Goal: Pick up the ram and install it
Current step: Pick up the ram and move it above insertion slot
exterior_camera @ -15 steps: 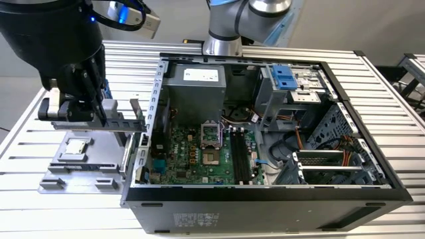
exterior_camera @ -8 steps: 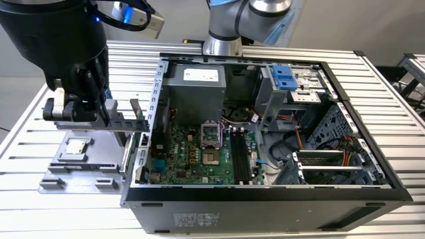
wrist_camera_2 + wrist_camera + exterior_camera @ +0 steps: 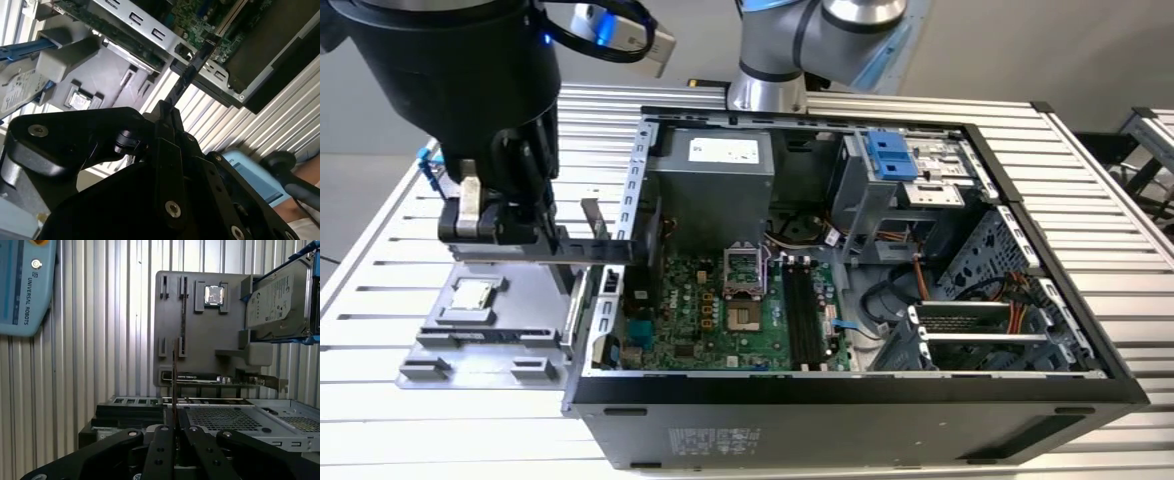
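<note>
Handling matters most here. The ram (image 3: 189, 72), a long, thin, dark circuit-board stick, is probably light and stiff along its length, but fragile. Its chips and contact edge should not be squeezed or scraped, and its smooth flat faces could slip. The best hold is across the two flat faces near the middle, which leaves the contact edge free.

The black two-fingered gripper (image 3: 175, 429) is pressed together on the stick, which shows edge-on between the fingers in the first wrist view (image 3: 174, 390). In the exterior view the gripper (image 3: 500, 225) hangs at the exterior view's left, outside the open black-and-silver computer case (image 3: 854, 385). It sits over the flat grey plastic fixture tray (image 3: 520, 340). Whether the stick's far end has cleared the tray I cannot tell.

Counted:
- two rams, one in the grip and one in its holders on the tray
- one small square silver processor chip (image 3: 213, 295) on the tray
- one silver boxy hard drive (image 3: 277, 302) in a blue-tabbed frame
- one case with one green motherboard (image 3: 707, 320)
- several long black memory slots (image 3: 801, 315) that look empty, perhaps four
</note>
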You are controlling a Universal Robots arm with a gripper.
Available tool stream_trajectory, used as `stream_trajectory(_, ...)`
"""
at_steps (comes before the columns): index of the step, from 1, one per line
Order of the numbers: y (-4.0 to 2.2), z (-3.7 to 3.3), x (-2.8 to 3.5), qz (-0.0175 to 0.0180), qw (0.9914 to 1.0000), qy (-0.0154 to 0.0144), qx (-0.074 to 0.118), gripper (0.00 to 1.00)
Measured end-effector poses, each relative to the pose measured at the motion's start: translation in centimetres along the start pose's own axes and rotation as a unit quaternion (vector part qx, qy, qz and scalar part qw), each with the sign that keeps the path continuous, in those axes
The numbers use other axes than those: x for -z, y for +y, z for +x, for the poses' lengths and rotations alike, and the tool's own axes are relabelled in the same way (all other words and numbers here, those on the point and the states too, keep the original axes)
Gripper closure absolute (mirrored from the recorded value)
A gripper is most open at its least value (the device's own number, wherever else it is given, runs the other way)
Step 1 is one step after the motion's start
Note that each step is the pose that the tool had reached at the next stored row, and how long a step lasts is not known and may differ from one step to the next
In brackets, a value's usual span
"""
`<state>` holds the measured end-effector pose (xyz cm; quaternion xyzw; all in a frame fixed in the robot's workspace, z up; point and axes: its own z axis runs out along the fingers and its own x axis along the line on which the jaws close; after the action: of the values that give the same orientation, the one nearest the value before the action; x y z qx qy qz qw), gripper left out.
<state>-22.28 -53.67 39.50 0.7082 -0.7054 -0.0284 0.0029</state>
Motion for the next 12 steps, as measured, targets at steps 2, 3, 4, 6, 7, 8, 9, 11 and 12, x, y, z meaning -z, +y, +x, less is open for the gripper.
stream_trajectory(2,-0.4,0.0,0.02,0.0006,1.0,0.0,0.001,1.0)
stream_trajectory(3,-0.6,0.0,0.03,0.001,1.0,0.0,0.002,1.0)
stream_trajectory(4,-0.79,0.0,0.03,0.0014,1.0,-0.0001,0.003,1.0)
stream_trajectory(6,-1.1,0.0,0.05,0.0029,0.99999,0.0001,0.004,1.0)
stream_trajectory(7,-1.2,0.01,0.06,0.0043,0.99998,0.0001,0.004,1.0)
stream_trajectory(8,-1.28,0.01,0.05,0.0062,0.99997,0.0001,0.005,1.0)
stream_trajectory(9,-1.35,0.01,0.05,0.0081,0.99995,0.0001,0.005,1.0)
stream_trajectory(11,-1.55,0.0,0.04,0.0094,0.99994,0.0001,0.006,1.0)
stream_trajectory(12,-1.65,0.0,0.05,0.0095,0.99994,0.0003,0.006,1.0)
